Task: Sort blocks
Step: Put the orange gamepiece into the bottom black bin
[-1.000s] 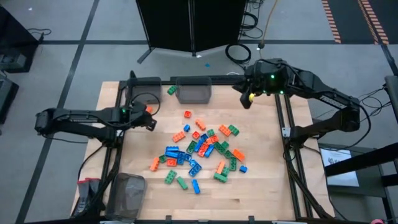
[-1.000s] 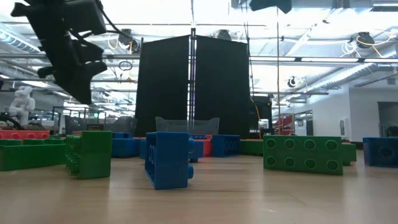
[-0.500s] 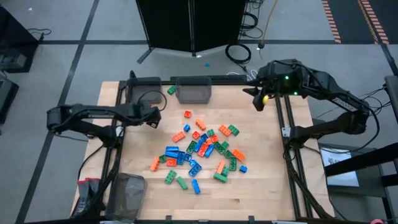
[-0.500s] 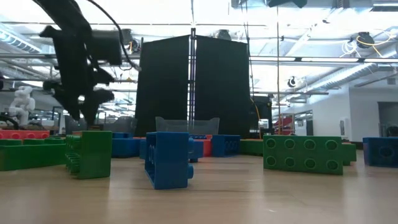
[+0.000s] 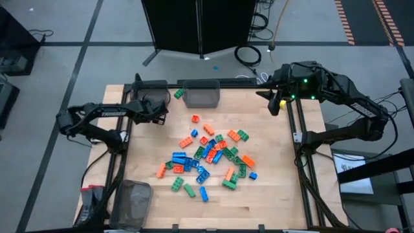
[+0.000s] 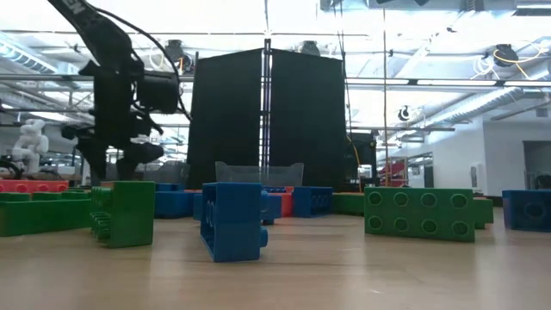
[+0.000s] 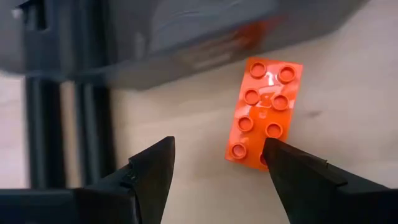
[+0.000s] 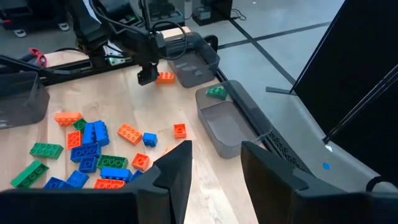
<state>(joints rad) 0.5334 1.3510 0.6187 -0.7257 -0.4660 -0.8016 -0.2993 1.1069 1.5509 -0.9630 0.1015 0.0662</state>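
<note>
The wooden table (image 5: 272, 194) carries everything, with 2 dark arms reaching in from its sides. 3 translucent grey bins sit at its edges: one at the far middle (image 5: 201, 95), one at the far left corner (image 5: 143, 92) and one at the near left corner (image 5: 131, 202).

The left gripper (image 5: 157, 114) hangs low over the far left part of the table, just beside the corner bin. Its fingers (image 7: 152, 171) are spread apart and pinch nothing; in the left wrist view an orange 2-by-4 brick (image 7: 264, 116) lies flat on the wood below them, studs up, close against the bin wall.

The right gripper (image 5: 275, 103) is raised near the table's far right edge, well apart from the pile. Its fingers (image 8: 177, 171) stand apart with nothing between them.

The blocks (image 5: 210, 155) lie scattered in a loose heap across the middle of the table, orange, green and blue mixed together. 1 green brick (image 5: 178, 94) rests just beside the left end of the far middle bin. In the low view a blue brick (image 6: 232, 220) stands nearest the camera, with a green one (image 6: 125, 213) to its left and a long green one (image 6: 419, 214) to its right.
</note>
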